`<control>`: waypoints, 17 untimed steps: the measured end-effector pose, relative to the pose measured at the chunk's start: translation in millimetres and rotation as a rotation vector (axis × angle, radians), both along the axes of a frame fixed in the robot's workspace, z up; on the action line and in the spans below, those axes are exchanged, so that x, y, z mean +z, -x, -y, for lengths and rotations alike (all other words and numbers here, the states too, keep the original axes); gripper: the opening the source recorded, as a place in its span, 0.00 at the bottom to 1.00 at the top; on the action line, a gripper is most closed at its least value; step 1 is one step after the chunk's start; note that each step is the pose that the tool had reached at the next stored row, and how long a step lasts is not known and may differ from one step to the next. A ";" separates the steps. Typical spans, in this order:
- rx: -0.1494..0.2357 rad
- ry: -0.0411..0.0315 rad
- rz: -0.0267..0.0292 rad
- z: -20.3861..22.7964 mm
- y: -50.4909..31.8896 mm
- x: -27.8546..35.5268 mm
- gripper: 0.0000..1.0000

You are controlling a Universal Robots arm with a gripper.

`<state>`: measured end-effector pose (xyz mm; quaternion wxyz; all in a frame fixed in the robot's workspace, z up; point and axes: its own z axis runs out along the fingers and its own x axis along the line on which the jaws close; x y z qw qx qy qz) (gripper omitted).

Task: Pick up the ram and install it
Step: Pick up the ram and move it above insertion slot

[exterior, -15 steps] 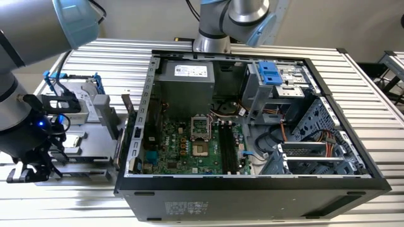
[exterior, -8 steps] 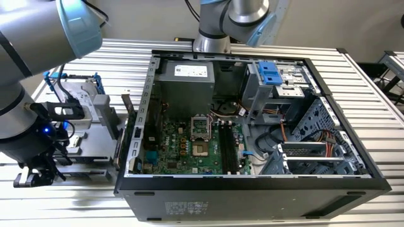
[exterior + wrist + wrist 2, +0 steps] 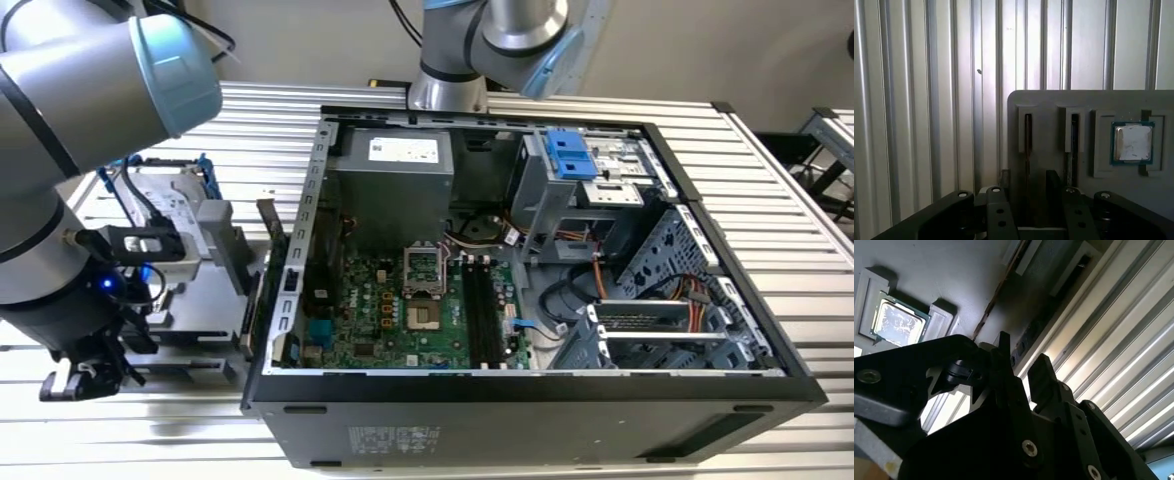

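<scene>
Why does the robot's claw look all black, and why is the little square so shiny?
In the second wrist view the gripper is a backlit silhouette against glare streaks on the ribbed table; the processor chip mirrors light. In the first wrist view it also looks washed-out white.

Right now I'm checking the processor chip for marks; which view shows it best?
The first wrist view: the processor chip faces the camera squarely. The second wrist view shows it slanted, with glare. In the exterior view it is too small to tell.
</scene>
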<state>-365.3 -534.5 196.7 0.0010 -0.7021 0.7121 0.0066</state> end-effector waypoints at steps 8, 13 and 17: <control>-0.006 0.0000 -0.0001 -3.1 1.5 -4.0 1.00; -0.006 0.0000 0.0000 -3.2 1.8 -4.0 1.00; -0.006 0.0000 0.0001 -3.2 2.1 -4.1 1.00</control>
